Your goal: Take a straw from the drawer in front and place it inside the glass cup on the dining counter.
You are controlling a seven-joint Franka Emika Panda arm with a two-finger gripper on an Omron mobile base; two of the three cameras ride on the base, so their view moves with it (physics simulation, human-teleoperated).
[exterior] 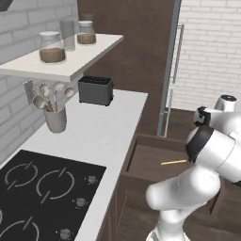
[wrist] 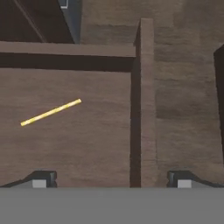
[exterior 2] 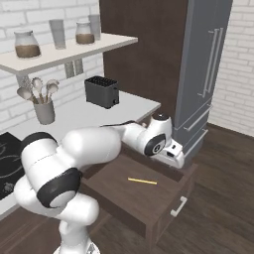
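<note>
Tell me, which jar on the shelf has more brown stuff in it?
The jar at the near end of the shelf, the left jar. Its brown filling is a thicker band than in the right jar farther back.

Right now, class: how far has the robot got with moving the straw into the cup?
Done: the drawer stands pulled open. In hand: the open gripper hovers above it, holding nothing. Left: the straw lies flat on the drawer floor, so grasping, carrying and placing remain.

Glossy white rounded arm segments (exterior 2: 84,146) with dark joint bands and small dark fingertips (wrist: 41,177).
</note>
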